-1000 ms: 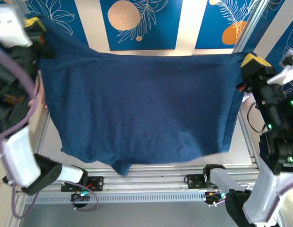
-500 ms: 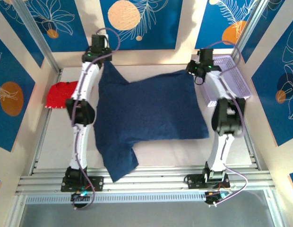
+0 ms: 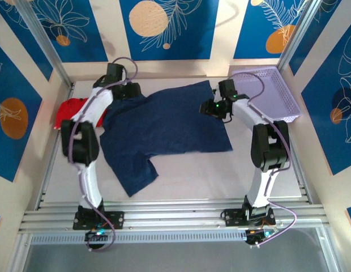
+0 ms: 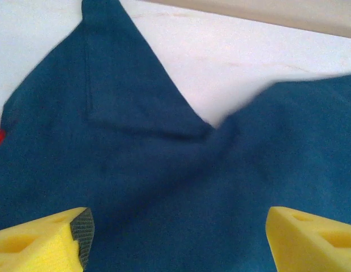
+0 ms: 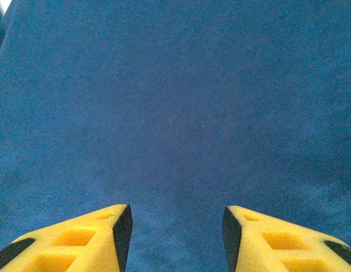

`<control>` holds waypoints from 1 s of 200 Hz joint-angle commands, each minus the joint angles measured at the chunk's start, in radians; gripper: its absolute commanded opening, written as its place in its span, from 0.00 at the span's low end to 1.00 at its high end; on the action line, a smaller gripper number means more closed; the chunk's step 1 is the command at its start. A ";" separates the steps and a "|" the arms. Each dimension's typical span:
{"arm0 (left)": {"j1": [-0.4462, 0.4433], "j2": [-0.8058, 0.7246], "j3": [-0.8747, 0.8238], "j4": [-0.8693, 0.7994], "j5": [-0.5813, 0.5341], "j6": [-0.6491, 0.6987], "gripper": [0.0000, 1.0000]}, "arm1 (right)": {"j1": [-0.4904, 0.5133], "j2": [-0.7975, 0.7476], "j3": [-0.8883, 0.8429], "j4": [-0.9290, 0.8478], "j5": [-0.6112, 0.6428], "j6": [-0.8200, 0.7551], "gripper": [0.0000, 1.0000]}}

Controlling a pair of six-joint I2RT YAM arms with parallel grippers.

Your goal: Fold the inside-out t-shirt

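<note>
DESK: Blue leaf-print wall panels (image 3: 164,28) and a pale table (image 3: 221,175). Where is the shirt?

PHOTOGRAPHER: The navy t-shirt (image 3: 164,127) lies spread on the table, left of centre, with one sleeve (image 3: 133,173) pointing toward the near left. A second ago it hung stretched between both arms, high enough to blot out most of the overhead view. Half a second ago the arms were reaching to the far edge with the cloth draped below them. It is down now.

DESK: And the grippers?

PHOTOGRAPHER: Both have let go. The left gripper (image 4: 175,238) hangs over the shirt's far-left corner, yellow fingers wide apart with nothing between them. Its wrist camera sees a hemmed sleeve and a notch of bare table. The right gripper (image 5: 175,232) hovers over the far-right part of the shirt, fingers parted less widely, with plain blue cloth below and none of it pinched.

DESK: Anything else in frame?

PHOTOGRAPHER: A red garment (image 3: 71,107) sits at the table's left edge, partly behind the left arm and just beside the shirt. A lilac basket (image 3: 291,99) stands in the far-right corner. Both are where they were half a second ago.
</note>
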 commanded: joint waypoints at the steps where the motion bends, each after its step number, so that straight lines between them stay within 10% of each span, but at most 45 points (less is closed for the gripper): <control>1: -0.013 -0.181 -0.280 0.123 0.078 -0.101 0.80 | -0.027 0.044 -0.049 -0.046 -0.072 0.027 0.46; 111: -0.051 -0.466 -0.810 0.108 0.118 -0.133 0.82 | -0.221 -0.024 -0.287 -0.200 0.078 0.015 0.39; 200: -0.320 -0.650 -0.894 -0.042 0.043 -0.169 0.84 | -0.230 -0.247 -0.367 -0.165 0.091 0.017 0.43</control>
